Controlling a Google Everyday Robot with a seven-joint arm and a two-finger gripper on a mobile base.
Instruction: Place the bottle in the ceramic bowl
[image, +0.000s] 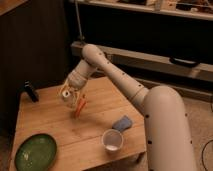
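Observation:
My gripper (67, 93) hangs above the left-centre of the wooden table (55, 125), and its arm reaches in from the right. It is shut on the bottle (66, 95), a small pale thing held off the table and partly hidden by the fingers. The ceramic bowl (36, 151), wide, shallow and green, rests at the table's front left corner. It lies well below and to the left of the gripper.
An orange stick (80, 106) lies on the table just right of the gripper. A white cup (112, 140) stands near the front edge, with a blue-grey pad (122, 122) behind it. A black object (30, 92) sits at the back left corner.

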